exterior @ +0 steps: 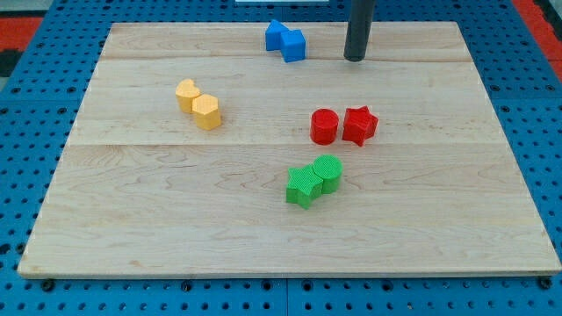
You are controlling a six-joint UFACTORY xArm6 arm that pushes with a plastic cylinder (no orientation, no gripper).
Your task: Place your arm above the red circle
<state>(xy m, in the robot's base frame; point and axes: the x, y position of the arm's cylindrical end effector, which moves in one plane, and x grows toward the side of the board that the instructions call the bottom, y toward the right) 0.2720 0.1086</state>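
**Rod tip standing above the red pair on the wooden board**

The wooden board is lying on a blue pegboard surface and is filling most of the frame. The red circle, a short round cylinder with a flat top and a finely ribbed side, is sitting slightly right of the frame's centre. It is touching, or all but touching, the red star on its right. My tip, the lower end of a straight dark rod, is resting near the top edge of the board, up and slightly right of the red circle and well apart from it. The arm is carrying no claw, so there is nothing to report as open, closed or gripping.

Two blue blocks, a triangle and a cube, are sitting together just left of the tip near the top of the frame. Two yellow blocks, a heart and a hexagon, are sitting side by side in the upper left. Below the red pair, a green circle is touching a green star on its lower left.
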